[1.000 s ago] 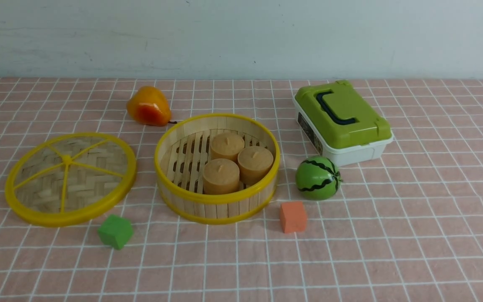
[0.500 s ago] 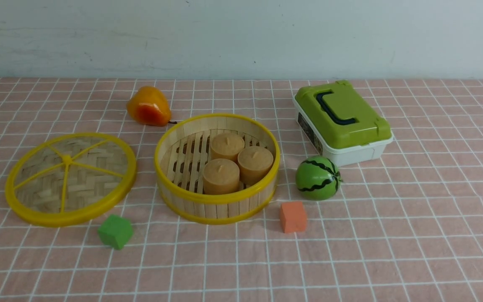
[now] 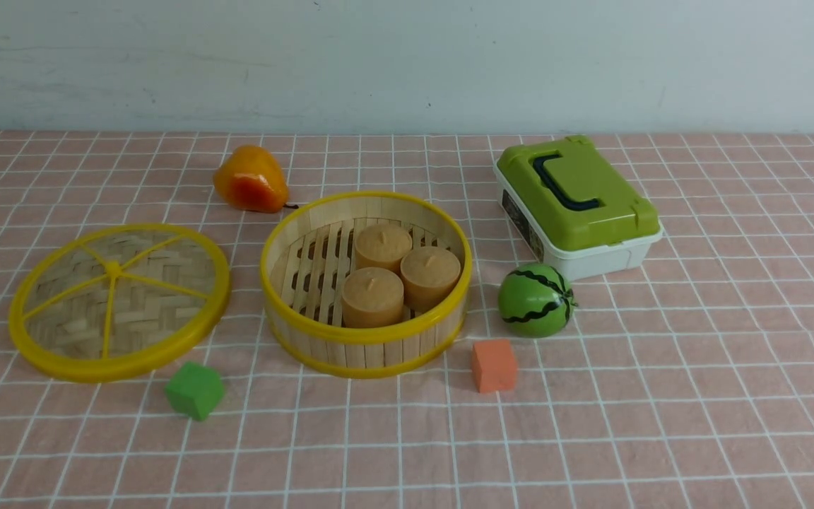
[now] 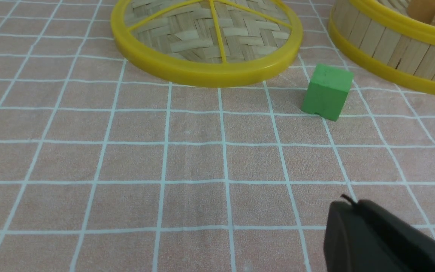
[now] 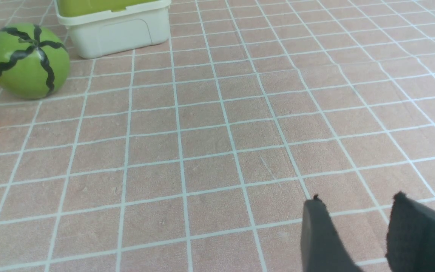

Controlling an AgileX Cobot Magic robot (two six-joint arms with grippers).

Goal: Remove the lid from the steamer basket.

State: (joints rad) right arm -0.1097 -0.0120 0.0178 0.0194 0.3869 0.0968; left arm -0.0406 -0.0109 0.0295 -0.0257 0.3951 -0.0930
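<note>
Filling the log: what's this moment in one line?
lid: off, flat on cloth | basket: open, three buns | left hand: shut | right hand: open, empty

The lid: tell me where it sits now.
In the front view the lid lies flat on the left, beside the steamer basket, behind the green cube.

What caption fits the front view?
Lid lies on the cloth left of the open steamer basket, three cakes inside.

Ahead of the left gripper (image 4: 347, 211) the cloth (image 4: 187, 158) lies bare up to the green cube (image 4: 327, 91), which stands just before the lid (image 4: 202, 70) and basket (image 4: 387, 49). Ahead of the right gripper (image 5: 357, 211), parted and empty, bare cloth reaches the melon (image 5: 28, 60) and box (image 5: 115, 32).
</note>
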